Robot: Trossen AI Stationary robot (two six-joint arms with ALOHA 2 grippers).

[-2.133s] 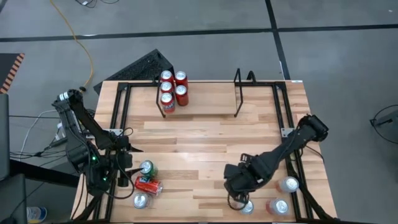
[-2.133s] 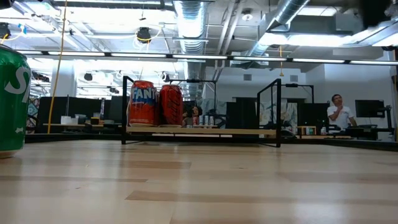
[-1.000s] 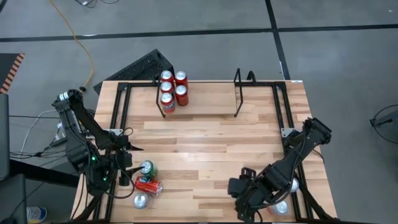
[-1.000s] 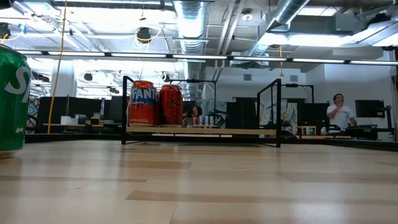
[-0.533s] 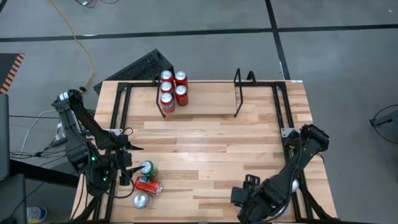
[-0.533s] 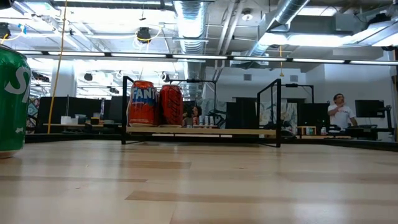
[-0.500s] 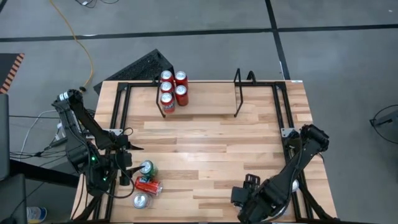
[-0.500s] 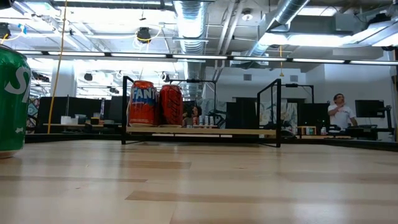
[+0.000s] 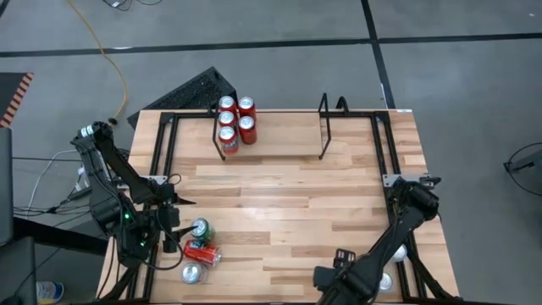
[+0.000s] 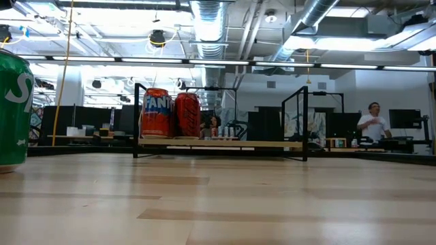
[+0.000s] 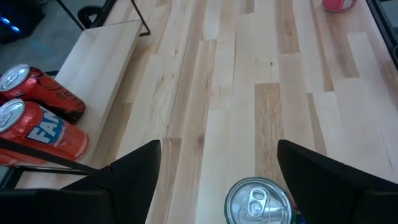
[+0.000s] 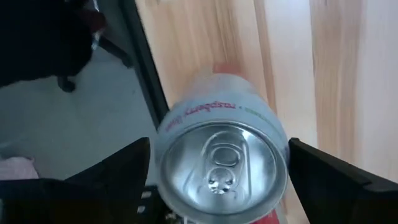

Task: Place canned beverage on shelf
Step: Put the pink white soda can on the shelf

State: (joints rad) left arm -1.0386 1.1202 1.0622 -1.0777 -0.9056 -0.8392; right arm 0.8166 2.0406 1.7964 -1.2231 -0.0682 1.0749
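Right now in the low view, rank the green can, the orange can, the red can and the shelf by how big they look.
1. The shelf, widest across the picture.
2. The green can, though it is cut off at the edge and its nearness to the camera inflates it.
3. The orange can and the red can look alike; no ranking between them.

Bright, even overhead light; long ceiling strip lamps [image 10: 204, 62] glare at twelve o'clock; the near green can [image 10: 13, 112] blurs.
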